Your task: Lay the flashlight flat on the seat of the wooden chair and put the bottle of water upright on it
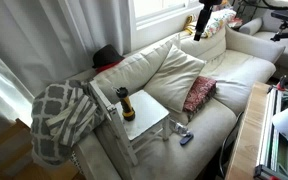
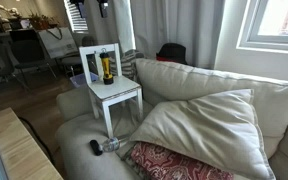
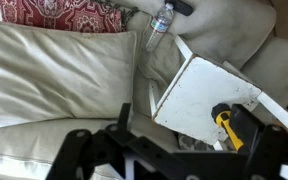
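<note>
**Flashlight on end on the chair, bottle down on the sofa**

In an exterior view, a grey-and-white plaid blanket (image 1: 62, 118) is draped over the sofa arm at the far left. Just beside it, the wooden chair stands on the cream sofa (image 1: 234, 75). The seat of the wooden chair (image 1: 149, 118) is a pale surface, and the flashlight (image 1: 127, 105) is the only thing on it. The flashlight stands on end close to the backrest, not lying flat; the chair's frame can be seen behind it in an exterior view (image 2: 107, 68).

To the right of the chair, the bottle of water (image 1: 173, 128) lies on its side on the sofa cushion. It is off the seat and near the chair's front legs. A small blue-and-dark gadget (image 1: 187, 138) lies just beside it. Further right, a red patterned pillow (image 1: 199, 93) leans below a large cream cushion (image 1: 176, 68).

At the upper right of this view the arm hangs high over the sofa back, well apart from both task things. In the wrist view the fingers (image 3: 124, 130) look spread wide, with nothing between them. The seat (image 3: 204, 95), flashlight (image 3: 227, 125) and bottle (image 3: 159, 25) are all in sight beyond them.
</note>
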Robot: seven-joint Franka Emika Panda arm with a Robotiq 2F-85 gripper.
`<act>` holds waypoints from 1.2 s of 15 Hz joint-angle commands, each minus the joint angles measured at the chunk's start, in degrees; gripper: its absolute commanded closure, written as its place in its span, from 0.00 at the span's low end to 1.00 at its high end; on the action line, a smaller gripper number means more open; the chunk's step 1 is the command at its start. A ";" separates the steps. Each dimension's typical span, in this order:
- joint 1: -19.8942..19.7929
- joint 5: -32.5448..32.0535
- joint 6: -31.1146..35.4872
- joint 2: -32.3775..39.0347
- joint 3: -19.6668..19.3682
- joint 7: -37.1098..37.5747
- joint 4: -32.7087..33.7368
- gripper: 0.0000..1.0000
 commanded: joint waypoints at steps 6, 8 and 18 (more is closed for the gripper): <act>0.07 -0.04 -0.13 0.00 -0.06 0.05 0.09 0.00; 0.07 -0.04 -0.13 0.00 -0.06 0.05 0.09 0.00; 10.65 22.97 11.65 29.03 3.69 -28.90 15.56 0.00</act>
